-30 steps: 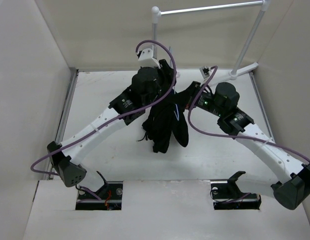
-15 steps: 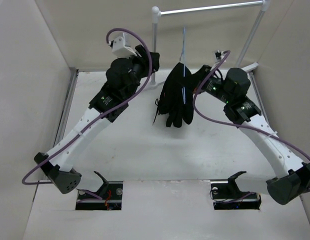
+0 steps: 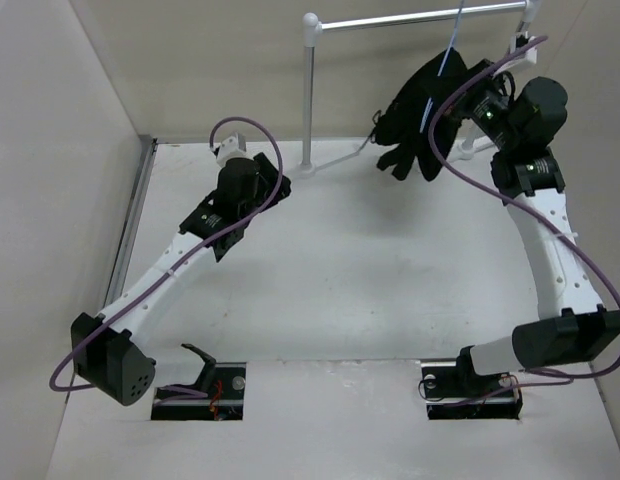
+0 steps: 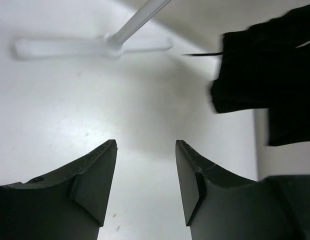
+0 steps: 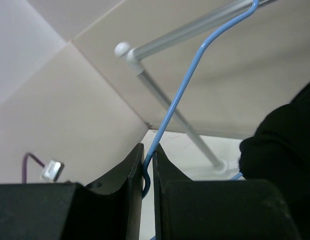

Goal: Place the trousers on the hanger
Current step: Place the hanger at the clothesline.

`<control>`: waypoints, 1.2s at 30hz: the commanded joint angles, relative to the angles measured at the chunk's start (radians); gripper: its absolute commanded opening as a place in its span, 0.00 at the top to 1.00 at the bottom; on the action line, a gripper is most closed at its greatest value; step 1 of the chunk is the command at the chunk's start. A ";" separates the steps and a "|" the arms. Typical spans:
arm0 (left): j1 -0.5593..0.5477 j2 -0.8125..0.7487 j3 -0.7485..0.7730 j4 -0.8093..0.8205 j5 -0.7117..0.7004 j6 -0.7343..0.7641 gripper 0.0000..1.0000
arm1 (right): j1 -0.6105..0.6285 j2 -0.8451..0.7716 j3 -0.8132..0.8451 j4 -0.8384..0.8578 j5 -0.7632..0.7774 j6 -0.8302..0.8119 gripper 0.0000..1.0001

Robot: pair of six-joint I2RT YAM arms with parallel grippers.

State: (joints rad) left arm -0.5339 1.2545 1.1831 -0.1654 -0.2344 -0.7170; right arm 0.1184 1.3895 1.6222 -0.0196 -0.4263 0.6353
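The black trousers (image 3: 418, 115) hang bunched on the thin pale blue hanger (image 3: 445, 62), raised at the back right. My right gripper (image 5: 148, 152) is shut on the hanger's wire (image 5: 175, 102), whose hook reaches up to the white rail (image 3: 420, 17). The trousers also show at the right edge of the right wrist view (image 5: 285, 165) and in the left wrist view (image 4: 267, 75). My left gripper (image 4: 146, 147) is open and empty, well above the table (image 3: 320, 290), well left of the trousers; in the top view it sits at the back left (image 3: 235, 170).
The white tubular rail stand has a left post (image 3: 309, 95) with a foot (image 4: 92, 46) on the table and a right post (image 3: 525, 20). Beige walls close in the left, back and right sides.
My right gripper has carried the hanger and trousers up and to the right, to the rail. My left arm has let go, drawn back left and lowered toward the table.
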 commanded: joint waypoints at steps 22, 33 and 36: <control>0.097 0.020 -0.109 0.081 0.115 -0.042 0.50 | -0.151 0.281 0.200 0.086 -0.101 -0.037 1.00; 0.111 0.026 -0.122 0.050 0.107 -0.056 0.44 | -0.147 0.200 0.044 0.116 -0.045 -0.028 0.52; 0.119 0.029 -0.119 0.035 0.103 -0.061 0.38 | -0.147 0.174 0.015 0.113 -0.020 -0.022 0.27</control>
State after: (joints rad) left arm -0.4263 1.2839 1.0718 -0.1333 -0.1280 -0.7658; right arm -0.0257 1.6394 1.6440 -0.0021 -0.4721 0.6247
